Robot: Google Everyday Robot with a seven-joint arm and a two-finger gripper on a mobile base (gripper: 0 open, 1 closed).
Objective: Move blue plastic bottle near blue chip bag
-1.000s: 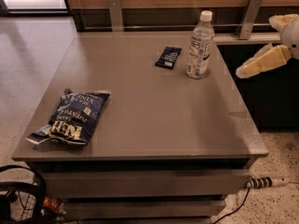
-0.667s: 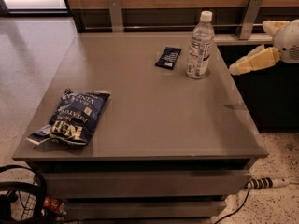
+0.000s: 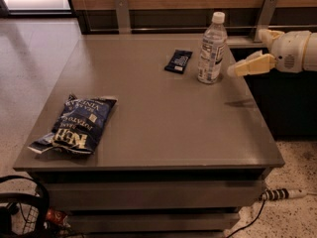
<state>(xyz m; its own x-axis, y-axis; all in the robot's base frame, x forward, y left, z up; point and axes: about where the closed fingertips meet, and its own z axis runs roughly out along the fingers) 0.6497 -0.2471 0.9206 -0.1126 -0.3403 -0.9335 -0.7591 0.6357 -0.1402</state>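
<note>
As it slides leftward from the right edge of the scene, my cream-coloured pincer [image 3: 242, 67] has closed most of the gap to the clear plastic water bottle with the white cap and blue-and-white label [image 3: 212, 51]. It now hangs just beside the bottle, level with the label, not yet touching. The bottle stands upright and unmoved at the far right of the grey tabletop [image 3: 163, 118], near a small flat dark blue packet [image 3: 178, 61]. The large navy foil chip bag with white lettering [image 3: 79, 125] lies at the near left corner, well apart from the bottle. I judge the task barely begun: the reach is nearly done, with the grasp and the carry across yet to come. Seen side-on, my pincer is wide open. My arm is cut off by the right edge of the view. Below the tabletop at near left, a dark looped object [image 3: 20, 207] is cropped and hard to identify.
</note>
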